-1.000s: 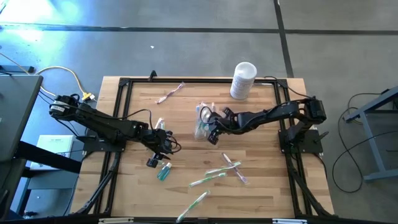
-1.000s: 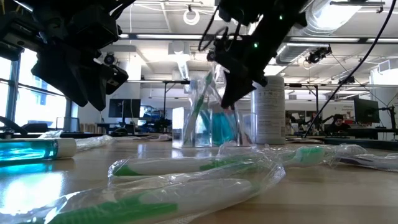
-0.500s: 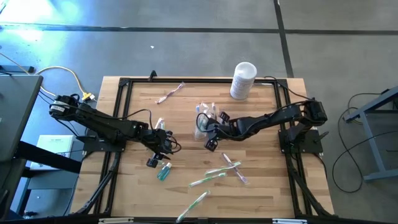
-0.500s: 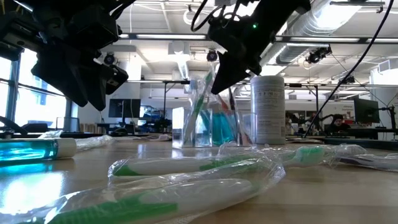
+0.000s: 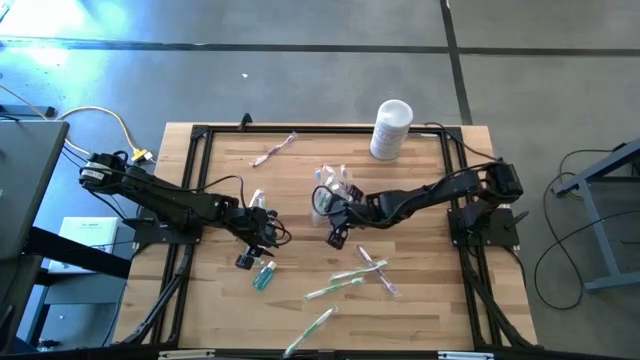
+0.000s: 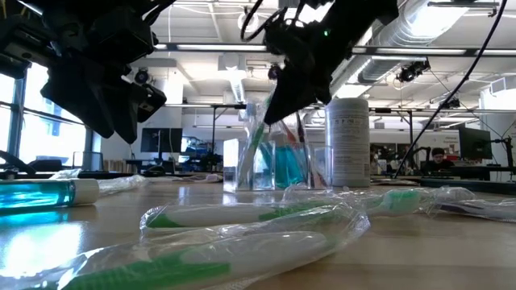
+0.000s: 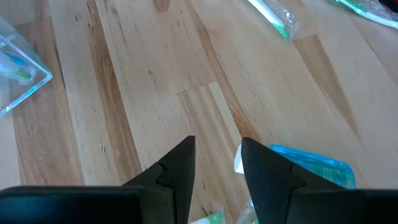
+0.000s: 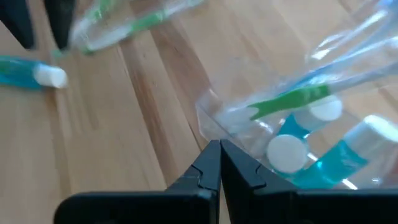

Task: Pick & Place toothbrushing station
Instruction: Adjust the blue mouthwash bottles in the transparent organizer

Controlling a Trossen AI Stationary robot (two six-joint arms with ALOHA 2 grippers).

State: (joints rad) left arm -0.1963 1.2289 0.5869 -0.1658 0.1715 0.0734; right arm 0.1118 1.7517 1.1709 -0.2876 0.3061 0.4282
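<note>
The clear plastic cup [image 5: 333,190] stands upright mid-table and holds a green toothbrush [image 8: 292,99] and teal tubes with white caps [image 8: 289,149]. My right gripper [image 5: 333,236] hangs shut just off the cup's near side, above the wood [image 6: 272,113], fingertips [image 8: 214,152] near the height of the cup's rim. I see no touch. My left gripper [image 5: 268,243] hovers open over bare wood at mid-left. A teal tube [image 7: 311,168] lies flat beside it on the near side. Wrapped toothbrushes [image 5: 372,263] lie flat toward the near edge.
A white canister [image 5: 390,128] stands at the far right. A pink toothbrush [image 5: 272,150] lies at the far left. More wrapped toothbrushes [image 5: 335,288] [image 5: 315,328] lie near the front edge. A black frame [image 5: 200,135] rims the table. Bare wood lies between the two grippers.
My right gripper, still shut, has moved toward the table's near edge and a little left. It started by the cup's right side and is now in front of its near side, turning slightly. The left arm has kept still.
</note>
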